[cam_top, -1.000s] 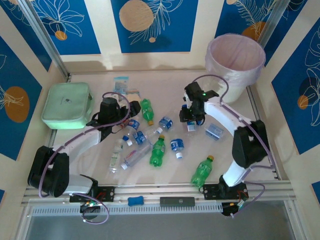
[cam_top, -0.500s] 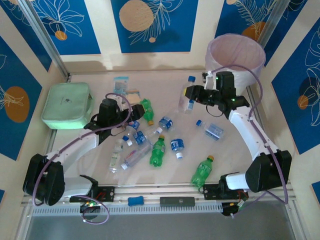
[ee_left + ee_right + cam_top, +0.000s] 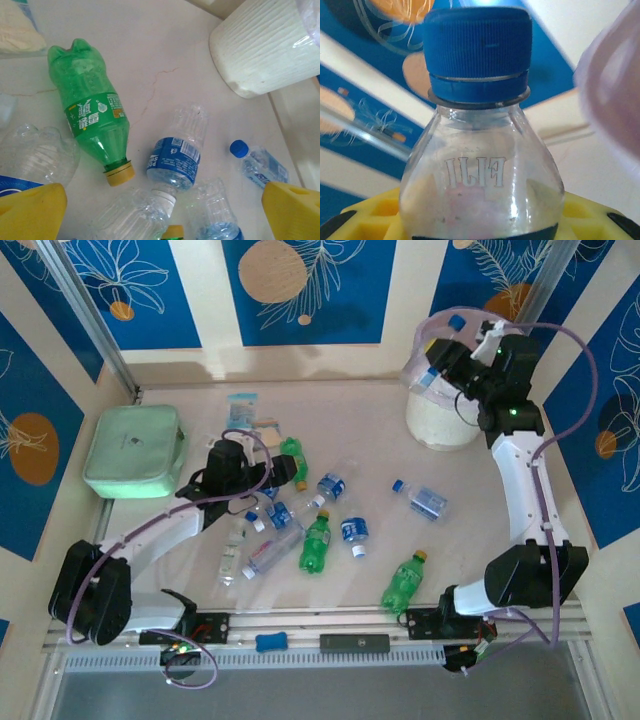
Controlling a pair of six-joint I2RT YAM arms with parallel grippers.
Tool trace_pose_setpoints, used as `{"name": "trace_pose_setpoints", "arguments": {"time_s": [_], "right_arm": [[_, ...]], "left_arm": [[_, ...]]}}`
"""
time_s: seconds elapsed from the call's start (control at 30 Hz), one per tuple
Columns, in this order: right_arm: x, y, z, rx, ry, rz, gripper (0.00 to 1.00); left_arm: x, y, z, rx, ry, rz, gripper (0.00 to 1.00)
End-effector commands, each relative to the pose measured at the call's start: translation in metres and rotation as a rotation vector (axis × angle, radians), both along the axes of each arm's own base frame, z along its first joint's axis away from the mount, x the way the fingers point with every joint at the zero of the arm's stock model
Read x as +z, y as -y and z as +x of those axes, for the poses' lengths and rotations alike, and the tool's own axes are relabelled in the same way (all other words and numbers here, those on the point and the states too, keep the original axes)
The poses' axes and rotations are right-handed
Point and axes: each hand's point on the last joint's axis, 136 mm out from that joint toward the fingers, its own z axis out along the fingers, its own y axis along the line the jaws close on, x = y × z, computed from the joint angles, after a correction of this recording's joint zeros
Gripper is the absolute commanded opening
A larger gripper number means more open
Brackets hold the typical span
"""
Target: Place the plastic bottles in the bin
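My right gripper is shut on a clear plastic bottle with a blue cap, held at the left rim of the bin. The bin's pink liner blurs past at the right of the right wrist view, and the bottle stands upright between the yellow fingers. My left gripper hangs open above the cluster of bottles. Below it lie a green bottle with a yellow cap and a clear blue-labelled bottle. The left gripper holds nothing.
Loose bottles lie across the table: green ones, clear ones. A mint-green pouch sits at the left and a blue-white packet lies behind the cluster. Walls enclose the table.
The right arm has lifted the clear bottle from mid-table and carried it up and right to the bin's rim. The left gripper has shifted slightly right over the cluster.
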Motion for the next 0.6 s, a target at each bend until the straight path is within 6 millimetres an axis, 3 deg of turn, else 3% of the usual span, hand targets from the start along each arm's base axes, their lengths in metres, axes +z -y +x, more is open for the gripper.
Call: {"name": "trace_pose_setpoints", "arguments": {"time_s": [0.0,0.07,0.17,0.43,0.57], "right_arm": [[0.023,0.044,0.021,-0.192,0.062,-0.055,0.41],[0.034,0.060,0.032,-0.267,0.094,-0.097,0.41],[0.033,0.082,0.049,-0.375,0.093,-0.169,0.42],[0.011,0.115,0.089,-0.513,0.059,-0.301,0.42],[-0.016,0.119,0.110,-0.515,-0.023,-0.332,0.42]], "left_arm": [[0.004,0.007,0.004,-0.054,0.043,0.051,1.00],[0.001,0.007,0.008,-0.063,0.056,0.083,1.00],[-0.001,0.011,0.015,-0.081,0.075,0.102,1.00],[-0.007,0.019,0.025,-0.095,0.101,0.085,1.00],[-0.013,0.013,0.023,-0.091,0.096,0.126,1.00]]}}
